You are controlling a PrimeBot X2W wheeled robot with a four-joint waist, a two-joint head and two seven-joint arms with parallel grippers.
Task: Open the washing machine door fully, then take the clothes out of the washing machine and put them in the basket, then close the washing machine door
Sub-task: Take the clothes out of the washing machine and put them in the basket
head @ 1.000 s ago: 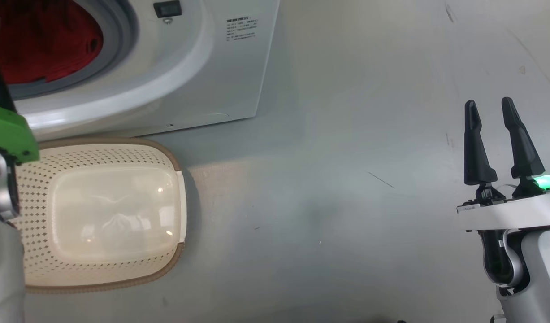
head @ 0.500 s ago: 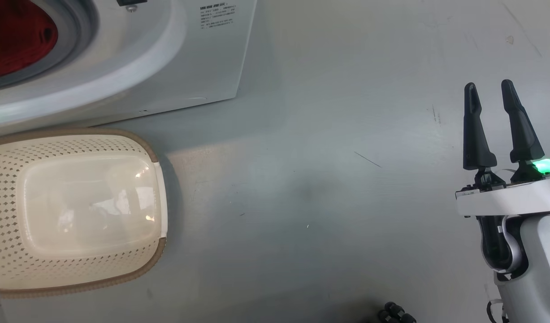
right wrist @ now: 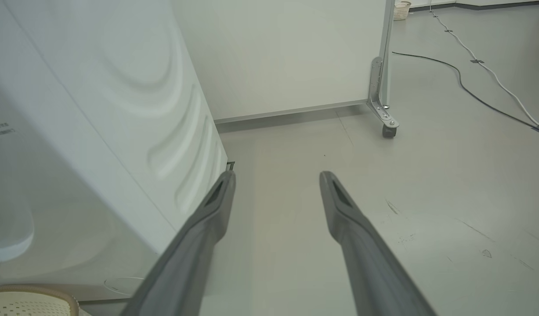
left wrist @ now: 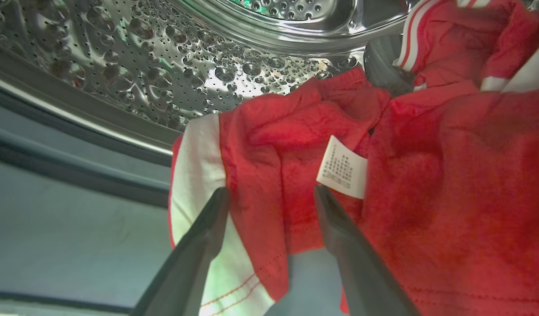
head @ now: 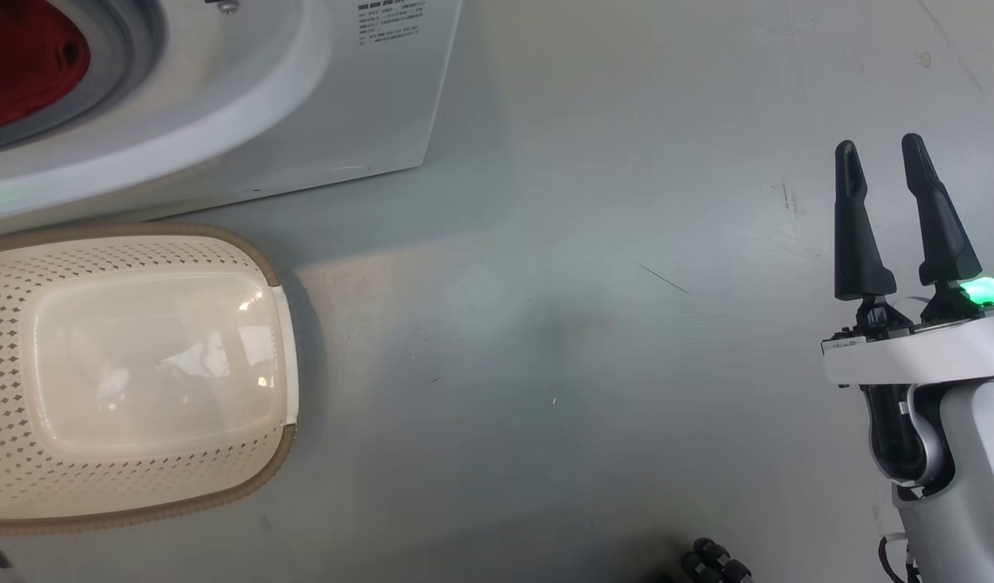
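The white washing machine (head: 318, 105) fills the head view's upper left, its mouth standing open with red clothes (head: 23, 65) inside. The washing machine door is out of view. In the left wrist view my left gripper (left wrist: 271, 193) is open at the drum's mouth, a fold of the red clothes (left wrist: 427, 184) with a white stripe and a label lying between its fingertips. The perforated steel drum (left wrist: 164, 66) curves behind them. The cream basket (head: 140, 372) sits empty on the floor before the machine. My right gripper (head: 877, 154) stands open over bare floor, far right.
Grey floor (head: 561, 324) spreads between the basket and my right arm. In the right wrist view my right gripper (right wrist: 276, 175) points along the machine's side panel (right wrist: 120, 109) towards a white wheeled partition (right wrist: 383, 96). Cables (right wrist: 471, 83) trail across the floor beyond.
The head camera has turned, so machine and basket sit further left in the picture. The left arm's green-banded wrist has left the head view. The right gripper stays open in place.
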